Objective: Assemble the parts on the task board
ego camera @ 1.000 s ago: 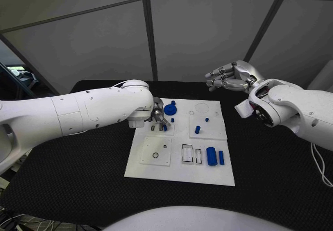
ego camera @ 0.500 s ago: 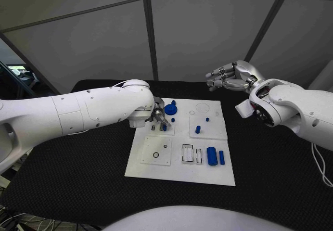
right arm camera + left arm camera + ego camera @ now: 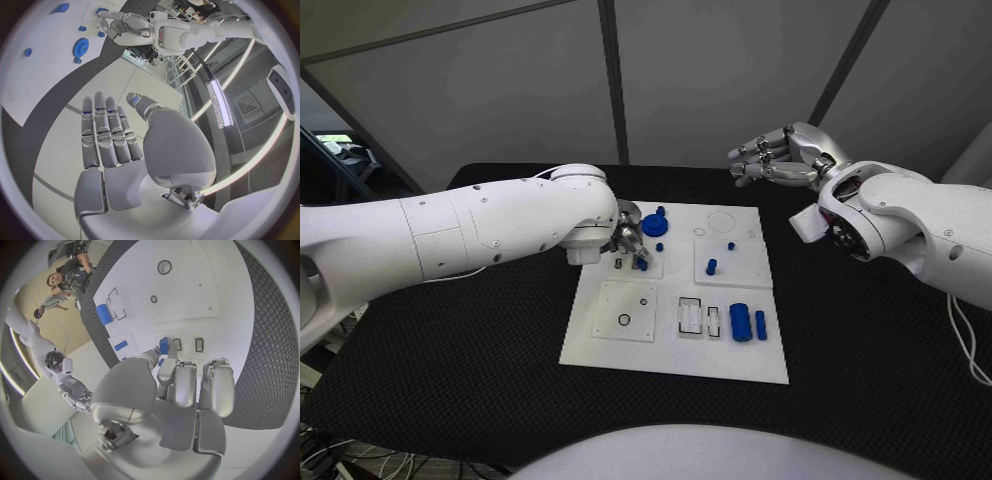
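The white task board (image 3: 672, 340) lies in the middle of the black table. My left hand (image 3: 627, 238) hovers over the board's far left part and pinches a small blue part (image 3: 640, 263) between thumb and finger. In the left wrist view that small blue part (image 3: 164, 345) stands at the fingertips (image 3: 169, 363), right beside two narrow slots (image 3: 199, 344). A blue gear (image 3: 653, 226) sits just beyond the hand. My right hand (image 3: 777, 158) is raised off the board's far right corner, fingers stretched out, holding nothing (image 3: 106, 135).
Two small blue pegs (image 3: 711, 268) stand on the board's right half. Two blue cylinders (image 3: 740, 323) lie near its right front, beside rectangular recesses (image 3: 689, 316). A round hole (image 3: 623, 321) marks the left front plate. Black table (image 3: 877, 350) surrounds the board.
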Available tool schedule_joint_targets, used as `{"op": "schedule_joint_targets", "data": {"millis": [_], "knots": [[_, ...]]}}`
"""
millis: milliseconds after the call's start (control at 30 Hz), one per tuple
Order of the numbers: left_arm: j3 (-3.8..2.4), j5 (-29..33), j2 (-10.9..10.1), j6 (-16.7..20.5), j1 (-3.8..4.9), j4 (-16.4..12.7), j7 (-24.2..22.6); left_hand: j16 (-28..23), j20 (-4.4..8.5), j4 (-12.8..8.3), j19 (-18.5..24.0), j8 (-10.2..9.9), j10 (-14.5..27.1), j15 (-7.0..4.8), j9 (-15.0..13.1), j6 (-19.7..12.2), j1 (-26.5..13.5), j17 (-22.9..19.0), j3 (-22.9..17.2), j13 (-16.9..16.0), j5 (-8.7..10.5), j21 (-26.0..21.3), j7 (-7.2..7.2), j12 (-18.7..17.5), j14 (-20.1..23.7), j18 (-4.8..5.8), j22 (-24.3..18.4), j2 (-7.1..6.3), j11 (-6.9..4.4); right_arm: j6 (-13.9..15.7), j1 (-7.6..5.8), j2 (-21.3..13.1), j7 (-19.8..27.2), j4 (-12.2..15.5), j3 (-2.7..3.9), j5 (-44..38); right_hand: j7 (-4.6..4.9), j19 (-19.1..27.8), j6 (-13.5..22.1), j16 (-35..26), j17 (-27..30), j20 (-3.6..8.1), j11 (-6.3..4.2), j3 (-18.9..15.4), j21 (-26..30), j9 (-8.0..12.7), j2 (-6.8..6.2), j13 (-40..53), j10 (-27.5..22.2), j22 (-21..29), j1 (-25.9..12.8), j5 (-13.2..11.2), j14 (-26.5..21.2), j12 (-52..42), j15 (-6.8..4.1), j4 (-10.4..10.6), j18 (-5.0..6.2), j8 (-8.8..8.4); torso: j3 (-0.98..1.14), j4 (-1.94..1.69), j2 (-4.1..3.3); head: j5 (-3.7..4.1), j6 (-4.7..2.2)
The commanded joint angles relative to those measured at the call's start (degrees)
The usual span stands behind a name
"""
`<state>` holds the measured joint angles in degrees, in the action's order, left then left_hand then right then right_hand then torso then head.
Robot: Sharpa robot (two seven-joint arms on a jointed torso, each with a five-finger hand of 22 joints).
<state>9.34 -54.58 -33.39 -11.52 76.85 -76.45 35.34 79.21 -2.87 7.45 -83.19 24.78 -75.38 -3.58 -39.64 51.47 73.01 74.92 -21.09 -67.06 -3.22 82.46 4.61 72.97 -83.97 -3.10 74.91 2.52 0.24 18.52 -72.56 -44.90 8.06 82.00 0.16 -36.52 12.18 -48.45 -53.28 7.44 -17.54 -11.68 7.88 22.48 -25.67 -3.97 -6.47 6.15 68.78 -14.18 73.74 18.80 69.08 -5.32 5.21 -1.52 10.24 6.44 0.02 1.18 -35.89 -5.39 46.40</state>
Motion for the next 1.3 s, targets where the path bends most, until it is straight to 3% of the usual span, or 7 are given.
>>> {"op": "schedule_joint_targets", "data": {"millis": [33,67,233,400,600,900,1300], "knots": [[-0.01,1.0,-0.8,1.7,0.04,-0.7,-1.3,-0.2,0.03,-7.2,-0.1,0.7,-0.5,0.18,-1.4,-0.4,-2.2,3.9,-10.3,-0.1,0.18,-0.2,-0.11,-0.1,-2.6,0.31,3.0,-1.08,-0.21,-0.4,-0.13,0.0,0.3,-0.2,0.05,0.0,-0.21,-0.1,-0.4,0.0,0.1,-0.24,-0.21,-0.1,0.3,-0.1,0.17,-0.1,-0.1,0.1,0.0,0.4,-0.2,-0.3,-0.16,-0.1,0.20,0.35,0.01,-0.05,0.00,-0.02,-0.01],[-0.02,1.1,-1.0,2.0,0.04,-0.9,-1.3,-0.2,0.06,-7.5,-0.1,1.1,-0.6,0.20,-2.2,-0.6,-3.5,3.9,-12.3,-0.1,0.15,-0.2,0.01,0.0,-2.6,0.31,3.1,-1.80,-0.35,-0.4,-0.13,0.0,0.3,-0.2,0.05,0.0,-0.21,-0.1,-0.4,0.0,0.1,-0.24,-0.21,-0.1,0.3,-0.1,0.17,-0.1,-0.1,0.1,0.0,0.4,-0.2,-0.3,-0.16,-0.1,0.20,0.35,0.02,-0.07,0.02,-0.01,0.03],[-0.11,1.1,-2.4,4.5,0.06,-2.2,-1.1,0.0,0.10,-8.0,-0.3,1.6,-0.9,0.06,-3.4,-0.7,-4.8,4.2,-14.8,-0.1,0.28,-0.1,-0.25,0.0,-2.8,0.36,3.4,-2.59,-0.23,-0.4,-0.13,0.0,0.3,-0.5,0.05,0.0,-0.21,-0.1,-0.4,0.0,0.1,-0.24,-0.21,-0.1,0.3,-0.1,0.17,-0.1,-0.1,0.1,0.0,0.4,-0.2,-0.3,-0.16,-0.1,0.20,0.35,0.05,-0.08,0.06,-0.06,-0.02],[-0.17,0.6,-3.5,6.8,0.06,-3.7,-1.2,0.2,0.13,-8.2,-0.4,1.8,-1.0,0.03,-3.9,-0.7,-5.2,4.4,-15.6,-0.2,0.28,0.0,-0.30,0.1,-2.8,0.39,3.5,-2.84,-0.28,-0.5,-0.13,-0.1,0.3,-0.7,0.05,0.0,-0.21,-0.1,-0.4,0.0,0.1,-0.24,-0.21,-0.1,0.3,-0.1,0.17,-0.1,-0.1,0.1,0.0,0.4,-0.2,-0.3,-0.16,-0.1,0.20,0.35,0.03,-0.15,0.05,-0.26,-0.02],[-0.15,-3.4,-4.9,11.0,-0.13,-5.4,-1.6,0.5,0.21,-8.6,-0.6,2.2,-1.2,-0.05,-4.5,-0.8,-5.6,4.6,-16.8,-0.2,0.28,0.2,-0.40,0.1,-3.0,0.46,3.9,-3.40,-0.37,-0.4,-0.13,-0.4,0.4,-1.0,0.05,0.0,-0.20,-0.1,-0.4,0.0,0.1,-0.24,-0.20,-0.1,0.3,-0.1,0.15,-0.1,-0.1,0.1,-0.1,0.4,-0.2,-0.3,-0.15,-0.1,0.20,0.37,0.16,-0.40,0.16,-0.19,0.06],[-0.12,-7.0,-5.3,15.5,-1.76,-6.0,-1.4,0.6,0.29,-8.9,-0.8,2.5,-1.5,-0.16,-5.1,-0.7,-5.9,4.8,-18.0,-0.4,0.28,0.4,-0.51,0.3,-3.1,0.54,4.3,-3.95,-0.49,-0.6,-0.13,-0.6,0.4,-1.1,0.05,0.0,-0.19,-0.2,-0.4,0.0,0.1,-0.24,-0.18,-0.2,0.4,-0.1,0.13,-0.1,-0.1,0.1,-0.1,0.5,-0.2,-0.3,-0.14,0.0,0.19,0.38,0.20,-0.52,0.21,-0.36,0.08],[-0.12,-10.5,-4.8,17.6,-3.27,-5.8,-1.4,0.6,0.36,-8.9,-1.0,2.7,-1.7,-0.22,-5.6,-0.6,-6.4,4.8,-19.0,-0.4,0.28,0.5,-0.57,0.3,-3.1,0.59,4.5,-4.25,-0.55,-1.0,-0.13,-0.6,0.4,-1.2,0.05,0.0,-0.18,-0.2,-0.4,0.0,0.2,-0.25,-0.16,-0.2,0.4,0.0,0.11,-0.2,-0.1,0.2,-0.2,0.5,-0.2,-0.3,-0.12,0.0,0.18,0.39,0.19,-0.21,0.12,-0.66,0.02]]}}
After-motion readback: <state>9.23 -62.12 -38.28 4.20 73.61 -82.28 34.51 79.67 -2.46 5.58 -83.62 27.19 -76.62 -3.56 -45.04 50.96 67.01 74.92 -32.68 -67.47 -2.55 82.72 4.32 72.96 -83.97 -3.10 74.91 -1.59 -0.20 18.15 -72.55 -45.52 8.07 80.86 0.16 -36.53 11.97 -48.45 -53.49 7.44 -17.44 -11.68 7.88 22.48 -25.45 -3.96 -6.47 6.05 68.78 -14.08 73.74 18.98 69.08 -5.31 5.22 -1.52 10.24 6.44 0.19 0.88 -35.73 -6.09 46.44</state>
